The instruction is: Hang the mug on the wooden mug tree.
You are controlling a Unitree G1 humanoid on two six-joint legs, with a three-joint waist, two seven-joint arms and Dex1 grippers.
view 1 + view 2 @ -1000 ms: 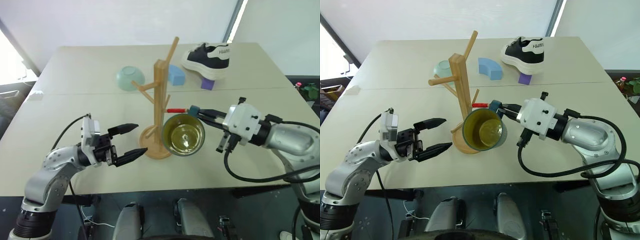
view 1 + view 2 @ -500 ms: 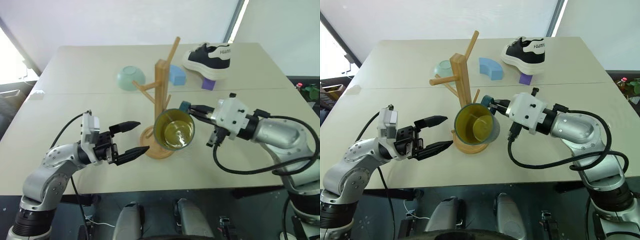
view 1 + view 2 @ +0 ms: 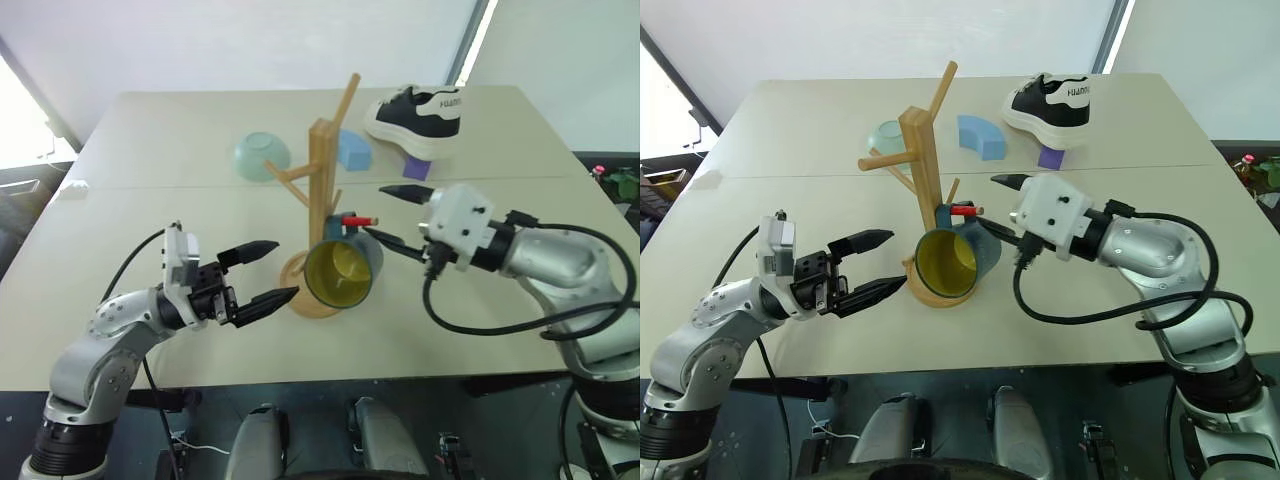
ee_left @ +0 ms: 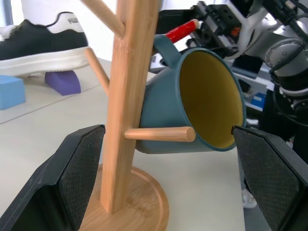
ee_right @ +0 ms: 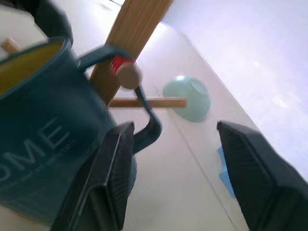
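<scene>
Right eye view: the mug [image 3: 948, 259], dark teal outside and yellow inside, hangs tilted on the mug tree [image 3: 923, 170], its mouth facing the robot. Its loop handle sits over a red-tipped peg [image 3: 962, 210] about midway up the post, and the mug's body leans beside the post above the round wooden base. No finger touches it.

Just to the mug's right, the right gripper [image 3: 1006, 208] has its two black fingers spread apart, one above the peg's level and one below, with the handle and the peg tip lying near the gap between them. It holds nothing. In the right wrist view the handle loop [image 5: 147, 120] is plainly threaded on the peg.

On the mug's other side, the left gripper [image 3: 883, 262] hangs near the tree's base with its fingers apart and empty, pointing at the mug.

Farther off, behind the tree, lie a pale green bowl [image 3: 886, 135], a blue curved block [image 3: 981, 136], and a black and white shoe [image 3: 1050, 103] propped on a small purple block [image 3: 1049, 157], all on the beige table [image 3: 1110, 300].

Judging by this, the hanging itself looks done and the step in hand is the release. Next, the right gripper would need to draw back to the right, clear of handle and peg, without nudging the mug off.
</scene>
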